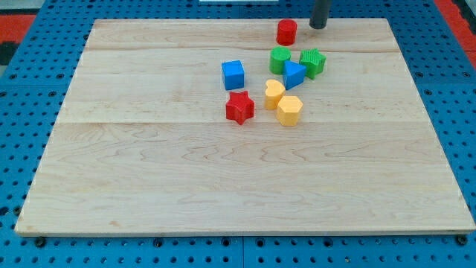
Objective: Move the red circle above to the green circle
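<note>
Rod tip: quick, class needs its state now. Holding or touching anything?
My tip: no gripper, holds nothing; just right of the red circle, contact cannot be told.

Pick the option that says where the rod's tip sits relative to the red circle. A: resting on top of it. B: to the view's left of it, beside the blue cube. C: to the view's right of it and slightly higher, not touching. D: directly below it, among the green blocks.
C: my tip stands just to the view's right of the red circle, slightly higher, with a strip of bare board between them.
</note>
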Action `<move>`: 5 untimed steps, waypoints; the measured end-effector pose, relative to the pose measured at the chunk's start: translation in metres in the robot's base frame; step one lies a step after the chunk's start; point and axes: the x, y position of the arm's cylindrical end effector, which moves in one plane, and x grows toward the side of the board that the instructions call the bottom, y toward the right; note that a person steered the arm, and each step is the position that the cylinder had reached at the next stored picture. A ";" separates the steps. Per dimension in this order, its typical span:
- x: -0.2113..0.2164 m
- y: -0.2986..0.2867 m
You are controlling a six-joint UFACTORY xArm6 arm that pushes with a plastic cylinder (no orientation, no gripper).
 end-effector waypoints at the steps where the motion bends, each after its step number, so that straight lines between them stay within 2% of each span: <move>1: -0.008 -0.034; 3: 0.001 -0.073; 4: -0.008 -0.038; 5: -0.017 -0.070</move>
